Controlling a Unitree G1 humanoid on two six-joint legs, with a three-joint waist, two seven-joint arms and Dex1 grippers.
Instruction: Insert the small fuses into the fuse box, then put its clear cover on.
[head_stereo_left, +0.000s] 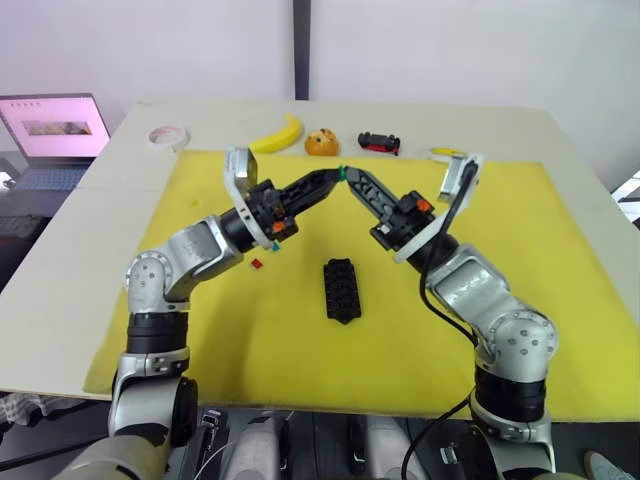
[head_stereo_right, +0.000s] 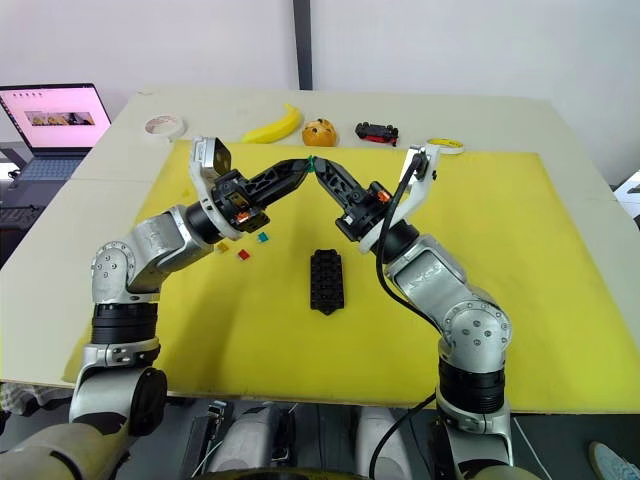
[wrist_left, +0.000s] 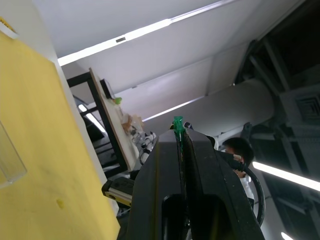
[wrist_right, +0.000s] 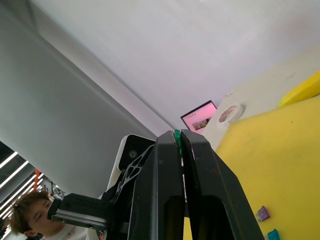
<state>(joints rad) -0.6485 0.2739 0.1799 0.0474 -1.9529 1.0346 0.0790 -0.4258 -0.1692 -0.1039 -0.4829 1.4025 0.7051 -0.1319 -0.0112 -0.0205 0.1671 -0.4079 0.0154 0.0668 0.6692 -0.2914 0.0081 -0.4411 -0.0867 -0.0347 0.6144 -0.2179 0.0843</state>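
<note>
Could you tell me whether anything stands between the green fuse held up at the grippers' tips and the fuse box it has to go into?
Nothing visible does. The green fuse is pinched where the left gripper and right gripper meet, raised above the yellow mat. The fuse box lies nearer the robot, its slotted top uncovered, with only bare mat between.

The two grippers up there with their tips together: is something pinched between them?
Yes: a tiny green fuse sits where the left gripper and right gripper meet, seen in both eye views.
</note>
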